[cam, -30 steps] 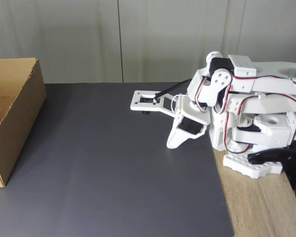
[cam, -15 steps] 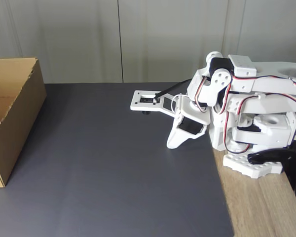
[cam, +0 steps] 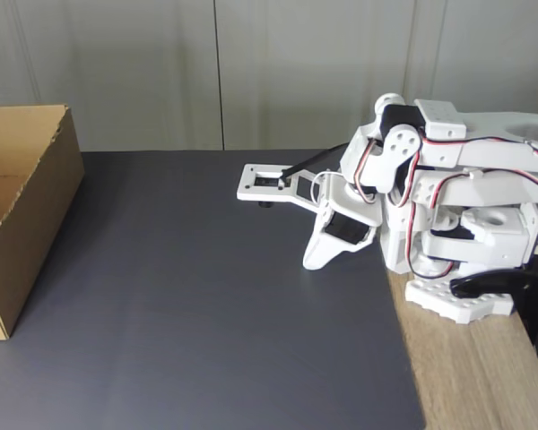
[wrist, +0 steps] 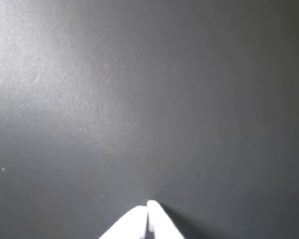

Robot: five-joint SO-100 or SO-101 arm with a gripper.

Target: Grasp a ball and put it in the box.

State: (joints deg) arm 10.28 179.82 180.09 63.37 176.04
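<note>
Dark grey mat (cam: 206,313) — the largest surface, covering the tabletop from the left edge of the fixed view to a straight border on the right, where a strip of light wooden table (cam: 484,376) is exposed. In the wrist view the same mat (wrist: 139,99) appears as a finely textured sheet with a soft glare at the upper left.

Behind the mat stands a pale grey wall (cam: 251,72) of vertical panels.

The box (cam: 22,206) — brown corrugated cardboard, open-topped, at the far left of the fixed view and partly cut off by the frame; its near corner rests on the mat, and what can be seen of its interior is bare cardboard. The ball cannot be made out in either view.

White arm (cam: 448,206), folded low over its base at the right edge of the mat, with red and black wires looped between the joints. A black clamp (cam: 502,291) sits at the foot of the base on the wood.

The gripper (cam: 312,262) points out nearly level with its tip at the mat, well apart from the box. In the wrist view its two white fingertips (wrist: 148,211) meet at the bottom edge — the jaws are closed together, with nothing between them.
</note>
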